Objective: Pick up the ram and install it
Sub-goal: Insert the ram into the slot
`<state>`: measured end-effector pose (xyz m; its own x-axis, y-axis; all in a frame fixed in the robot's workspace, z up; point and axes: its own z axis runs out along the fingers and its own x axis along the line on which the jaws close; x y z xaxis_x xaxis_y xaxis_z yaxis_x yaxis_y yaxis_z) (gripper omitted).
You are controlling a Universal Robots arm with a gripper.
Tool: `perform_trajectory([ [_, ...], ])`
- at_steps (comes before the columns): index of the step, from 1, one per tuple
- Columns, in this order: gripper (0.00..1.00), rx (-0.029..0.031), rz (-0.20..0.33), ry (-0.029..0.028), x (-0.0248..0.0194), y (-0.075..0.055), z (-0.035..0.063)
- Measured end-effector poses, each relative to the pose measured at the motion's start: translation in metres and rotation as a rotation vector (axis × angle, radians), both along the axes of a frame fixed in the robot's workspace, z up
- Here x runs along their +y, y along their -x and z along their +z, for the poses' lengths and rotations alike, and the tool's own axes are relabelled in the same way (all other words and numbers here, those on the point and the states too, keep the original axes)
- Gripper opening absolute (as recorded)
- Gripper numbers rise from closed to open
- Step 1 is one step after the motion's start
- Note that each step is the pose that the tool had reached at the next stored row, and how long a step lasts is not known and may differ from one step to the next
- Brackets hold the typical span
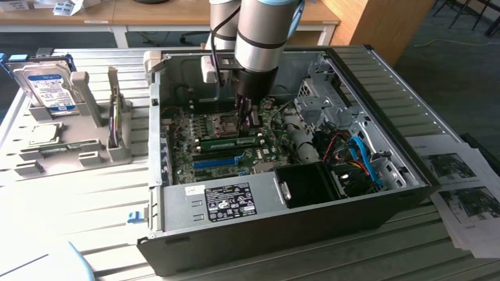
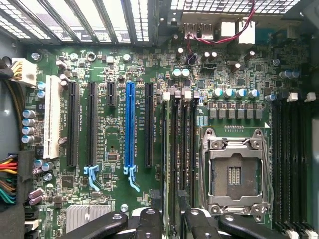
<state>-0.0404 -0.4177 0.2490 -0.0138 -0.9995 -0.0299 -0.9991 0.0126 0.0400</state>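
The ram (image 1: 226,141), a thin green stick with a white label, lies along a memory slot on the motherboard (image 1: 199,126) inside the open computer case (image 1: 273,234), next to the CPU socket (image 1: 225,124). My gripper (image 1: 250,123) reaches down into the case just above it. It is open, and nothing hangs between its fingers. In the wrist view the two black fingers (image 2: 149,224) stand apart on either side of the dark memory slots (image 2: 173,159), left of the CPU socket (image 2: 234,174). There the ram is edge-on and hard to tell from the slots.
A long blue slot (image 2: 129,124) (image 1: 215,162) runs beside the black card slots. A black fan shroud (image 1: 308,184), cables and a drive cage (image 1: 320,96) crowd the case's right side. A hard drive (image 1: 48,88) stands in a grey holder (image 1: 86,146) at the exterior view's left. Printed sheets (image 1: 469,187) lie at its right.
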Motion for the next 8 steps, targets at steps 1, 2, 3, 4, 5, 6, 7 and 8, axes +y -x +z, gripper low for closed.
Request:
perform_trajectory([
  [1,0.24,-0.0001,0.0,-0.0001,0.0,0.0,0.0007],
  [2,0.24,0.0,0.0,0.0,0.0,0.0,0.0014],
  [3,0.24,0.0,0.0,0.0,0.0,0.0,0.0021],
  [4,0.24,0.0,0.0,0.0,0.0,0.0,0.0028],
  [5,0.24,0.0,0.0,0.0,0.0,0.0,0.0034],
  [6,0.24,0.0,0.0,0.0,0.0,0.0,0.0041],
  [7,0.24,0.0,0.0,0.0,0.0,0.0,0.0047],
  [8,0.24,0.0,0.0,0.0,0.0,0.0,0.0054],
])
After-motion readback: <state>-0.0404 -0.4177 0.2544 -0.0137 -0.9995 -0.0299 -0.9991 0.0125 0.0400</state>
